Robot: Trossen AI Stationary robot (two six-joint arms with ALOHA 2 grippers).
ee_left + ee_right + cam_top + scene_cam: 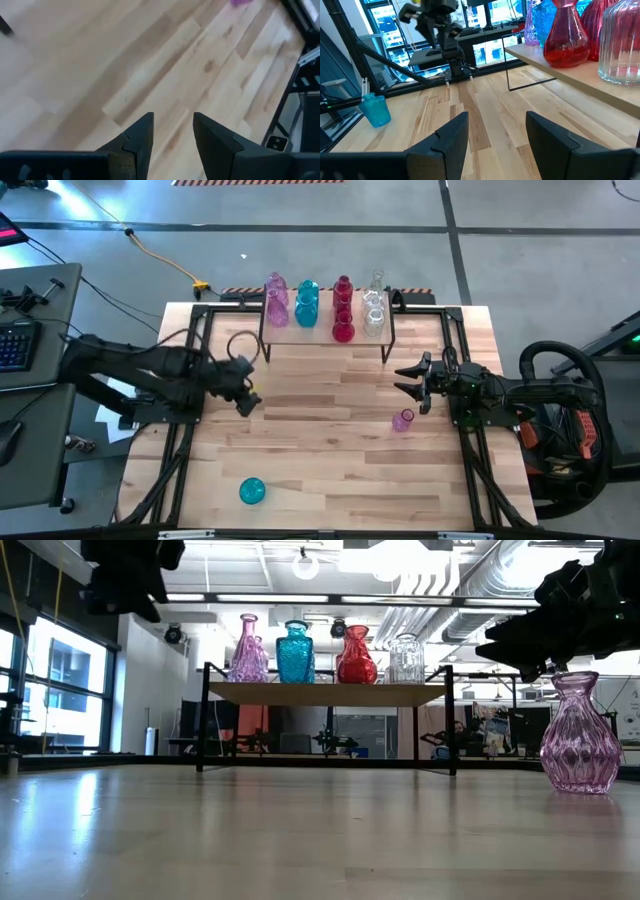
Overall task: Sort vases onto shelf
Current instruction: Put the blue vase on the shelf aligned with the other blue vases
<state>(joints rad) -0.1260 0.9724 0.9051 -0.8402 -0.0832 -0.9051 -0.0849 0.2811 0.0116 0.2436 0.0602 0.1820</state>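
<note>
The shelf (325, 338) stands at the table's far edge, carrying several vases in pink, teal, red and clear glass (296, 652). A small pink vase (403, 420) stands upright on the table at the right, large in the low view (581, 734). A teal vase (252, 491) rests on the table near the near edge, also in the right wrist view (375, 111). My left gripper (246, 387) hovers open over the table's left half. My right gripper (408, 377) is open, above and just beyond the pink vase, holding nothing.
Black frame rails run along both sides of the table (180, 450). A wide bare stretch of wood lies between the two grippers and in front of the shelf (325, 405). A keyboard and desk sit off the table's left (15, 345).
</note>
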